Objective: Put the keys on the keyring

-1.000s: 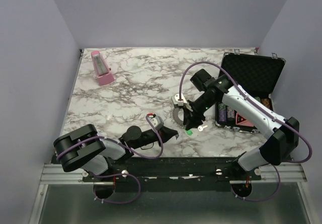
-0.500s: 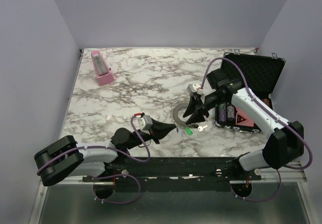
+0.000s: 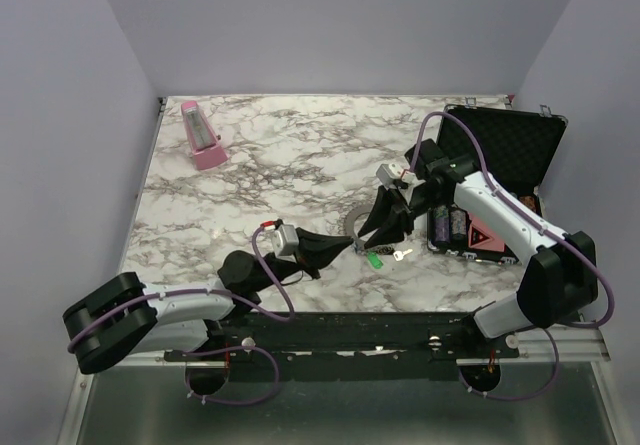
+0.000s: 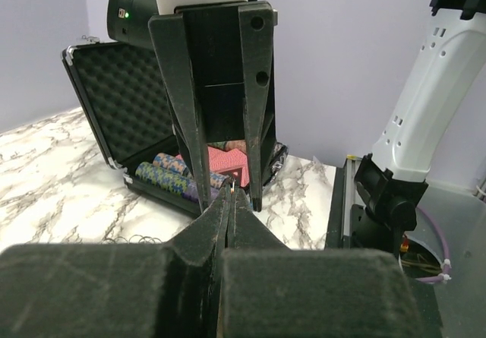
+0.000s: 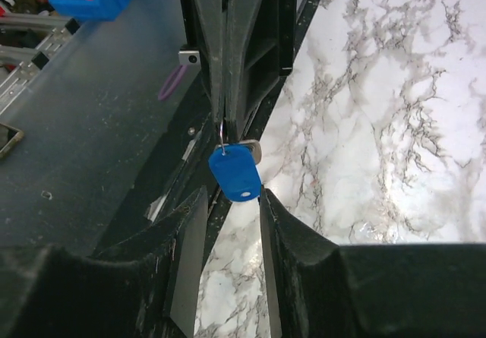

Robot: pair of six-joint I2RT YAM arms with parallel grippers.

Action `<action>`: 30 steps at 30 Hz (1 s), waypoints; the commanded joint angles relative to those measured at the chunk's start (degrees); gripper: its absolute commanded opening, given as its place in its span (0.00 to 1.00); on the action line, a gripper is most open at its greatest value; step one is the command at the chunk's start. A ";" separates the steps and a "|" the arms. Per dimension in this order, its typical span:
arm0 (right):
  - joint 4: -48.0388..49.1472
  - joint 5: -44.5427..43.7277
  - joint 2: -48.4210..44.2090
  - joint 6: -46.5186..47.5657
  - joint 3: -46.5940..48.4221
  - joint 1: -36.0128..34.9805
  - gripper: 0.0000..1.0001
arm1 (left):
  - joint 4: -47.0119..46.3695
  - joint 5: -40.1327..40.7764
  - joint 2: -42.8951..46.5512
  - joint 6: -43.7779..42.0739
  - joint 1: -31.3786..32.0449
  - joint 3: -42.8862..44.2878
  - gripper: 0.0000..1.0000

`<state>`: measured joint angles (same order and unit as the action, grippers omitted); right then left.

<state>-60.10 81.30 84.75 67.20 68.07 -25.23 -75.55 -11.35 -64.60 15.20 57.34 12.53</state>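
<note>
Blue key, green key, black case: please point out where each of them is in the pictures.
blue key (image 5: 235,172), right wrist view, middle of its blue plastic head.
green key (image 3: 375,259), top external view, its green head.
black case (image 3: 500,147), top external view, foam inside its open lid.

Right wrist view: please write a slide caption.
Blue key hangs from the shut left gripper, between the fingers of the open right gripper.

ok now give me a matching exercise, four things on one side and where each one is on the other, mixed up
1 blue key
2 green key
3 pink metronome
4 black case

a lying flat on the table
b open at the table's right edge
c hanging from the left gripper
d standing in the far left corner

Pairs: 1-c, 2-a, 3-d, 4-b
</note>
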 commanded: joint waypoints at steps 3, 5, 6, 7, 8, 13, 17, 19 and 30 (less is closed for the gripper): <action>-0.99 4.57 0.15 0.48 1.54 -1.04 0.40 | -2.85 -1.21 -1.93 -0.17 -0.04 1.70 0.00; -0.90 4.66 0.33 0.13 1.36 -1.57 0.38 | -3.37 -1.21 -2.37 -0.08 -0.04 1.97 0.00; -0.38 4.40 0.41 -0.22 1.27 -1.92 0.37 | -3.55 -1.30 -2.55 0.00 -0.04 1.97 0.00; 0.15 4.22 0.50 -0.84 1.19 -2.36 0.36 | -3.81 -1.21 -2.64 0.09 0.05 1.88 0.00; 0.42 4.05 0.59 -1.19 1.18 -2.62 0.34 | -3.90 -1.21 -2.81 0.09 0.05 1.88 0.00; 0.59 3.52 1.38 -1.63 1.45 -3.42 0.30 | -5.57 -0.78 -3.69 0.62 0.31 1.27 0.00; 0.86 3.17 1.21 -1.90 1.45 -3.51 0.26 | -6.37 -0.69 -4.13 0.79 0.31 1.00 0.00; 1.03 3.08 1.21 -2.33 1.45 -3.59 0.24 | -6.37 -0.60 -4.13 0.71 0.31 1.00 0.00; 0.51 2.64 0.94 -3.30 2.33 -3.59 0.24 | -5.84 -0.69 -3.78 0.71 0.31 0.56 0.00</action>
<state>-59.61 82.81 85.60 64.36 68.51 -27.70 -76.62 -11.60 -68.05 15.77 57.49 13.08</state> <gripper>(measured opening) 0.205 0.007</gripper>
